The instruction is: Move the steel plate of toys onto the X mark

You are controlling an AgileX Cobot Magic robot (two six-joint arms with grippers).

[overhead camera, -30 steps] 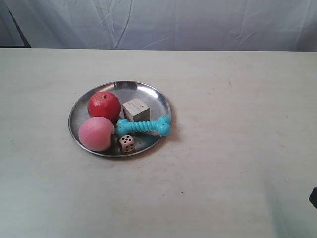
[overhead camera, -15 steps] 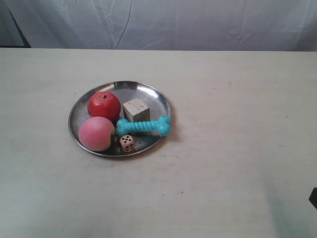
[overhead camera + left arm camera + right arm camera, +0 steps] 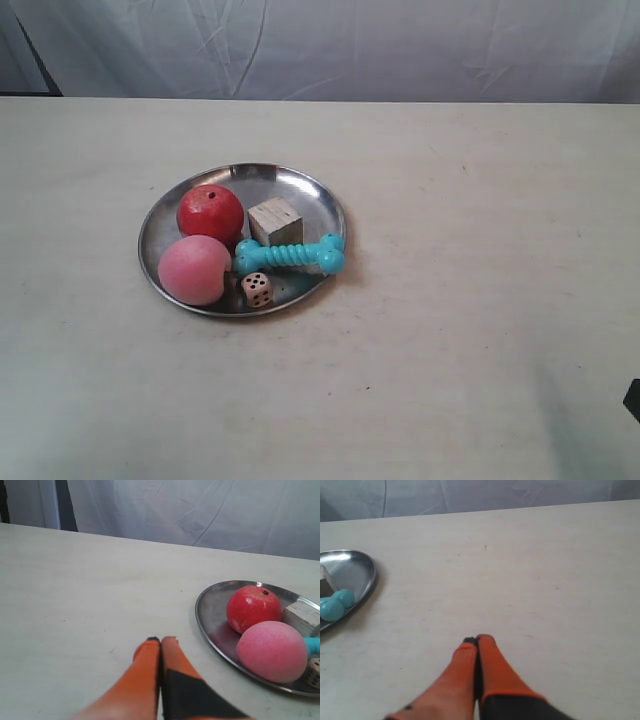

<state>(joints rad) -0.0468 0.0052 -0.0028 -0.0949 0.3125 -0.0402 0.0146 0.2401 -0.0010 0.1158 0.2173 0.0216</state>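
Steel plate (image 3: 243,239) sits loaded on the table (image 3: 480,300), rim free for a grab; left tool (image 3: 160,641) and right tool (image 3: 477,640) both pinched together (X mark unseen).

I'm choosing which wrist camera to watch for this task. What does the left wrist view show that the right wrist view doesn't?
Only the left wrist view shows the red apple, the pink peach, the die and the shut left gripper. Only the right wrist view shows the shut right gripper and the open tabletop to the right of the plate. Both show the steel plate, wooden cube and turquoise bone.
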